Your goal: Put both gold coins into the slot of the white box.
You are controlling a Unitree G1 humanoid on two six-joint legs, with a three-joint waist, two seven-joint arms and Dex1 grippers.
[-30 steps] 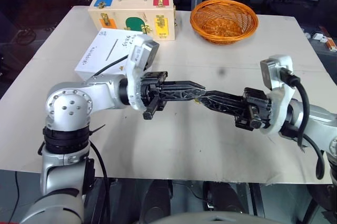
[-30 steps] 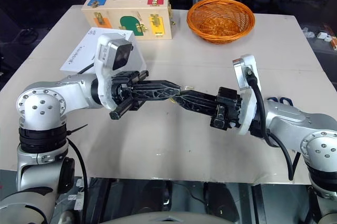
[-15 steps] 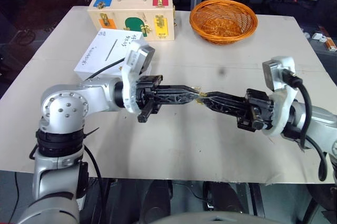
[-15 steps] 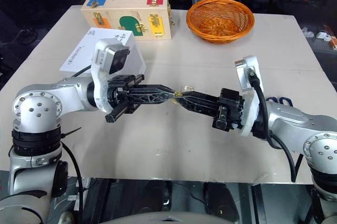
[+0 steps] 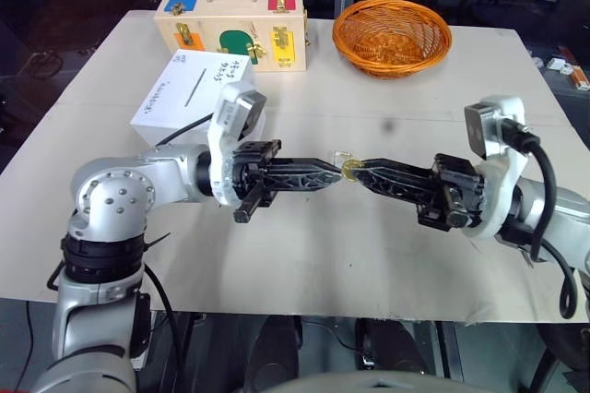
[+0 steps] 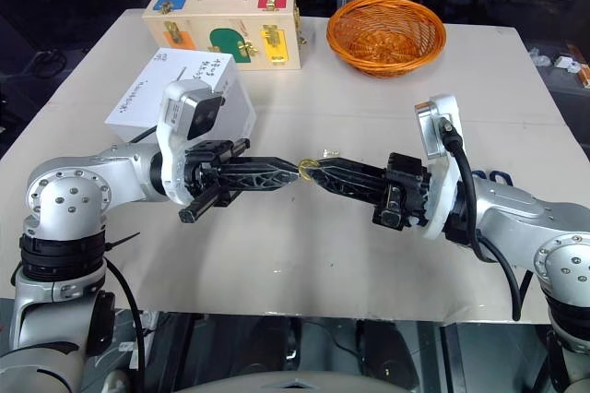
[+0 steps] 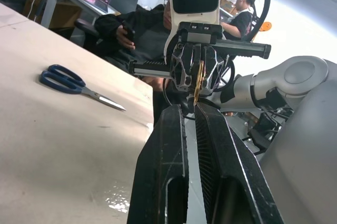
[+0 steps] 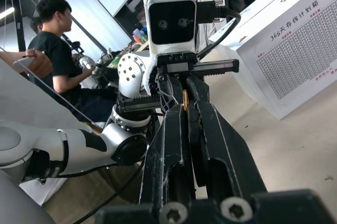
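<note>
Fingertips of both grippers meeting tip to tip above the middle of the table [image 5: 304,255] — left gripper [image 5: 337,170] nearly closed, right gripper [image 5: 361,170] fully closed, one gold coin [image 5: 351,170] pinched right at the junction. Which pair truly carries it, hard to tell; probably a handover from right to left. In the left wrist view, coin [image 7: 198,79] standing on edge, thin, flat faces against the pads, long axis upright between them. To do well: release one side only when the other grip is firm, without twisting. White box [image 5: 189,89] far left, slot [image 5: 194,89] on top running diagonally — coin edge to be aligned along it.
</note>
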